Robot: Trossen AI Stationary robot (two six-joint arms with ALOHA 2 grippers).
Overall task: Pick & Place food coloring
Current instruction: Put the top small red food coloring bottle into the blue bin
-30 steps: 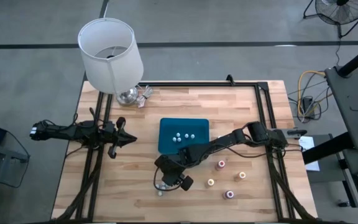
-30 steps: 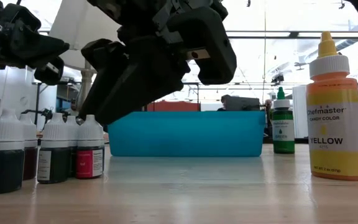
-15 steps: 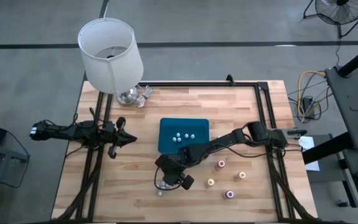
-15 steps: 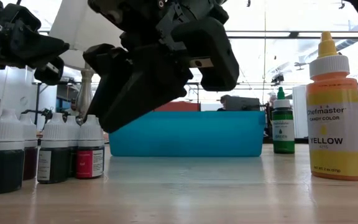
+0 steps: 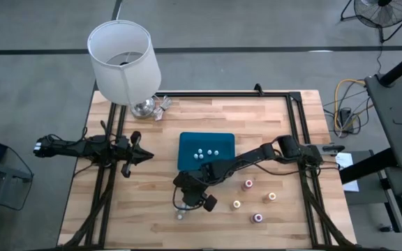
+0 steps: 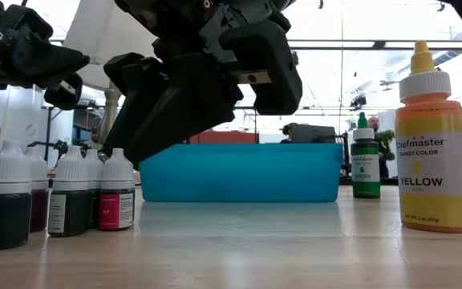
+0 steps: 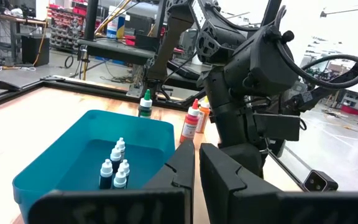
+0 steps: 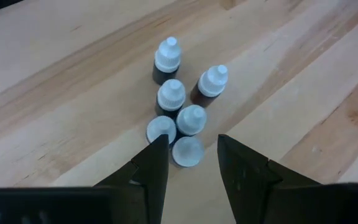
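The right pincer (image 5: 185, 202) hangs low over the surface (image 5: 152, 216) at about 6 o'clock from the blue tray (image 5: 187, 143), its arm reaching in from 3 o'clock. Its jaws stand partly open and hold nothing; the right wrist view shows both dark fingers (image 8: 151, 165) apart above a tight cluster of small white-capped bottles (image 8: 182, 106) standing upright on the wood, six caps in all, the nearest ones between and just ahead of the fingertips, not touching them. In the high view only a pale cap shows beside that pincer, at its 6 o'clock. In the low view the same cluster (image 6: 70, 193) stands at 9 o'clock, with dark red and green liquid in the bottles, and the right pincer (image 6: 135, 140) tilts down just above their caps. More white-capped bottles (image 5: 206, 152) stand together inside the tray, around its middle; the left wrist view shows them (image 7: 115, 168) upright on the tray floor. Four larger bottles with coloured tops (image 5: 248, 185) stand well apart at 4 o'clock of the tray; the low view shows a yellow one (image 6: 433, 144) near the camera and a green one (image 6: 365, 160) just beside the tray's end. The left pincer (image 5: 144, 157) waits at 9 o'clock of the tray, clear of it, jaws closed with nothing between them. A lamp (image 5: 123, 59) with a white shade stands at the 11 o'clock corner.
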